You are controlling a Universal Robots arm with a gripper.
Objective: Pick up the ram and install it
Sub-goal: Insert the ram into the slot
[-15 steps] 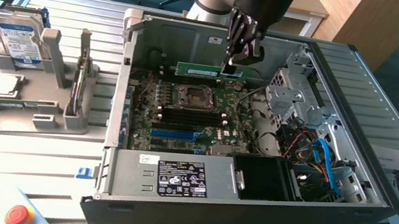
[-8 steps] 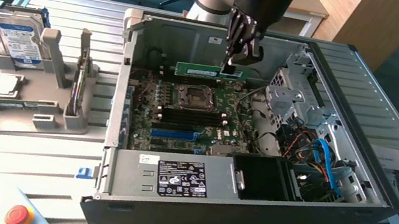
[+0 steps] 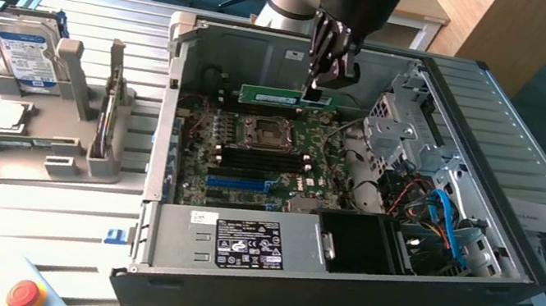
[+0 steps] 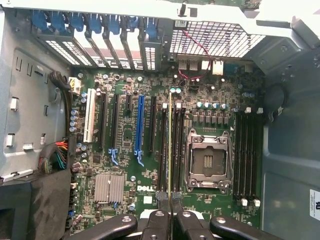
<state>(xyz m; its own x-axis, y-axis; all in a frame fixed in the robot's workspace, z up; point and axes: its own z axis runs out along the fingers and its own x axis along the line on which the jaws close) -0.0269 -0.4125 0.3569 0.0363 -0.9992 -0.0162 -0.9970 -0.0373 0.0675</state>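
ram [image 3: 271, 97] hangs level above the motherboard [image 3: 250, 157] inside the open computer case [image 3: 338, 297], which lies on the counter [image 3: 43, 198]. exterior view: the arm descends near-vertically in front of the case's rear wall, and the claw [image 3: 319, 90] pinches one end of the ram. wrist view: the ram [image 4: 170, 145] appears edge-on as a thin line over the dark memory slots [image 4: 179, 150] beside the cpu socket [image 4: 208, 160]. the claw [image 4: 171, 215] fingers are clamped against both its faces.
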